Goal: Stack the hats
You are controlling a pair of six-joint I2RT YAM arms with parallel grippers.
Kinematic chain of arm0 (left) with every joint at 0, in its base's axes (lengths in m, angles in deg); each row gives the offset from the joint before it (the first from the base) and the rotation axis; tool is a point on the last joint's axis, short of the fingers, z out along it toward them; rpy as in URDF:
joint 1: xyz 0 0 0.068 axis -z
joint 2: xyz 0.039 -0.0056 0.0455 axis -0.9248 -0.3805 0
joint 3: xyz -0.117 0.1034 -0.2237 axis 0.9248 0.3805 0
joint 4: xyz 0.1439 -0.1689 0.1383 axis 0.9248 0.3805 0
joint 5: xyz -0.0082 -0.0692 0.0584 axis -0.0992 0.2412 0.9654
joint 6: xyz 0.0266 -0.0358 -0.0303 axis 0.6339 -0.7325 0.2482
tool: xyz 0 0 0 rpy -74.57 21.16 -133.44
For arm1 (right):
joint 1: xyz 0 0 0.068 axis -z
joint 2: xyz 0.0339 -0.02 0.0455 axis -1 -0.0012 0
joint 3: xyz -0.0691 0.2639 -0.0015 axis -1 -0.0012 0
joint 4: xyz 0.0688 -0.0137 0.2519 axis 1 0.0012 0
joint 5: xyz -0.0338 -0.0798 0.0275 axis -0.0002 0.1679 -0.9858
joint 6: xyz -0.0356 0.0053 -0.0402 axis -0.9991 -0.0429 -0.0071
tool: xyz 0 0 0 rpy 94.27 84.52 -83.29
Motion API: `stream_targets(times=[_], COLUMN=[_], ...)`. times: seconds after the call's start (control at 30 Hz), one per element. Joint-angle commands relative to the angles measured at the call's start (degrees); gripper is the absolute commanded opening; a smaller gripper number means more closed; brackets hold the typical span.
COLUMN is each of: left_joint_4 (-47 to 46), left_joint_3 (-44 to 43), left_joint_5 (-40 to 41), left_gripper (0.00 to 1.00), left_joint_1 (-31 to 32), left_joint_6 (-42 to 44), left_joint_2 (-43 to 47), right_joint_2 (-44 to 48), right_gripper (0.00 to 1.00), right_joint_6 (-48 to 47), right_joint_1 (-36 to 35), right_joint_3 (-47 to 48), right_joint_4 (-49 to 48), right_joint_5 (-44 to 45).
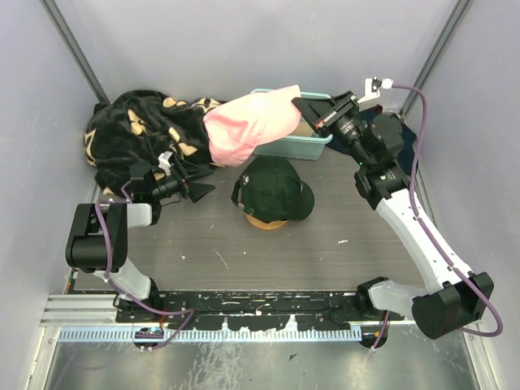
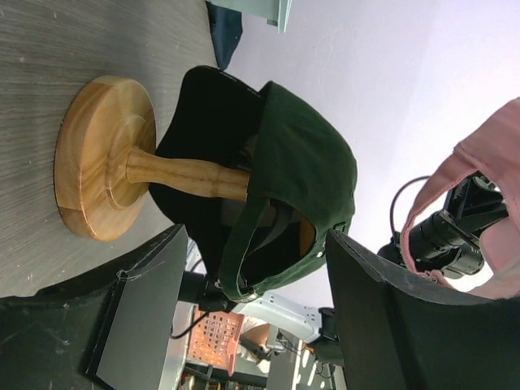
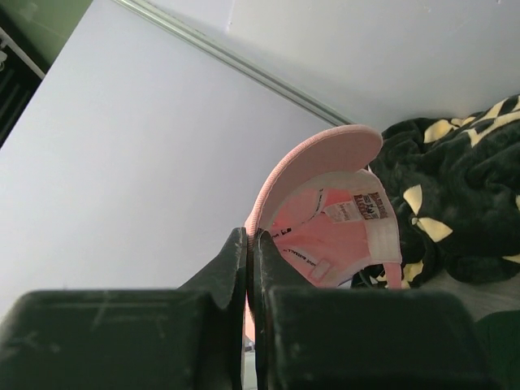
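A dark green cap (image 1: 276, 188) sits on a round wooden stand (image 1: 266, 221) at the table's middle; it also shows in the left wrist view (image 2: 309, 175). My right gripper (image 1: 302, 108) is shut on the pink cap (image 1: 248, 123), pinching its edge and holding it in the air over the teal bin. The right wrist view shows the pink cap (image 3: 337, 211) hanging from the closed jaws (image 3: 252, 244). My left gripper (image 1: 203, 180) is open and empty, left of the green cap. The tan cap is partly in view in the teal bin.
A black blanket with tan flower marks (image 1: 138, 130) lies heaped at the back left. A teal bin (image 1: 296, 145) stands at the back middle, with a dark navy cloth (image 1: 378, 122) beside it under the right arm. Grey walls enclose the table.
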Motion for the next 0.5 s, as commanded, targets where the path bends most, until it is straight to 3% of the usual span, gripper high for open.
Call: stream_targets(times=[0.0,0.47], left_joint_4=[-3.47,13.53], left_joint_3=[0.96,-2.72], left_joint_5=[-1.54,1.79], left_gripper=[0.76,0.76], left_joint_1=[2.18,9.41], left_joint_6=[-0.38,12.15], left_joint_2=[1.44,4.53], right_joint_2=[3.13,7.48], right_gripper=[0.01,0.01], right_joint_6=[3.41,5.21], right_joint_1=[-0.2,-0.16], right_joint_3=[-1.64,-7.28], right_joint_4=[-4.94,-5.68], right_joint_5=[2.07,3.84])
